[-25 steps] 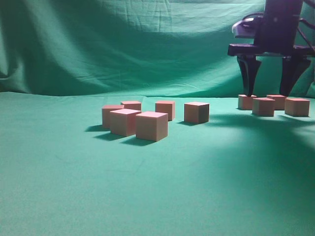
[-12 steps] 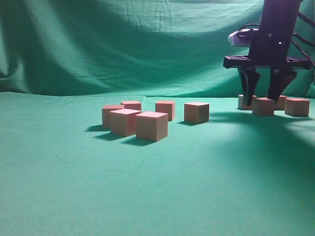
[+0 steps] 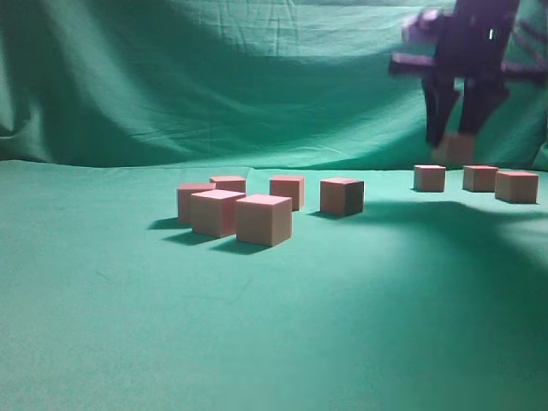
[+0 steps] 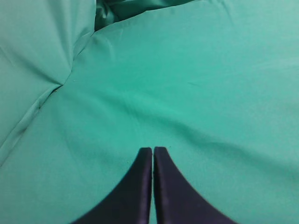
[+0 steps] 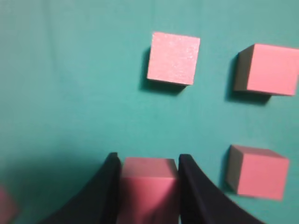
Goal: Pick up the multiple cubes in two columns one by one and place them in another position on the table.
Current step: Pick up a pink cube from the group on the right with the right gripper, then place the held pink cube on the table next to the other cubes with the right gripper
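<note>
My right gripper [image 3: 455, 141] hangs above the table [image 3: 282, 334] at the far right, shut on one pink cube [image 3: 455, 148] lifted clear of the cloth. In the right wrist view the held cube [image 5: 148, 189] fills the gap between the black fingers [image 5: 105, 186] of that gripper [image 5: 148, 159]. Three cubes lie below it [image 5: 174, 58], [image 5: 271, 69], [image 5: 257, 171]; in the exterior view they sit in a row [image 3: 429, 177], [image 3: 479, 177], [image 3: 516, 186]. Several more cubes cluster at centre left [image 3: 264, 219]. My left gripper [image 4: 153, 150] is shut and empty over bare cloth.
A green backdrop [image 3: 214, 77] hangs behind the table. One cube [image 3: 342, 195] stands apart between the left cluster and the right row. A sliver of another cube [image 5: 6, 205] shows at the right wrist view's lower left edge.
My right gripper came down around the front cube of the right group, closed on it and rose with it. The other cubes have not moved.
</note>
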You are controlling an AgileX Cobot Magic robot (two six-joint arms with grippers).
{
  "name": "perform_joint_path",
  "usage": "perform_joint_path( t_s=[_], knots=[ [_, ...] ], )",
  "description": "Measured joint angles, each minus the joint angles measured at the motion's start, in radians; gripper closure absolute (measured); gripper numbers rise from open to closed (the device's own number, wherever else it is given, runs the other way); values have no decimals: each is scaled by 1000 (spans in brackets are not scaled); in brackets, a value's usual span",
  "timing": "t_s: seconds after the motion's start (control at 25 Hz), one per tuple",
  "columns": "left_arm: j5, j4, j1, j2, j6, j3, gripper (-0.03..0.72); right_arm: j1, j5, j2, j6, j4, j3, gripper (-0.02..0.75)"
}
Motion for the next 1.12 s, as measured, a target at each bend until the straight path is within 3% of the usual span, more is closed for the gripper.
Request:
perform_joint_path(
  t_s=[0.32, 0.6, 0.84, 1.12],
  knots=[
    [0, 0, 0, 0, 0, 0, 688, 68, 86, -319, -41, 31, 165, 484],
    [0, 0, 0, 0, 0, 0, 688, 278, 48, -524, 27, 39, 420, 484],
    [0, 0, 0, 0, 0, 0, 688, 458, -53, -556, 129, 41, 567, 484],
    [0, 0, 0, 0, 0, 0, 688, 497, -99, -523, 160, 44, 601, 484]
  ],
)
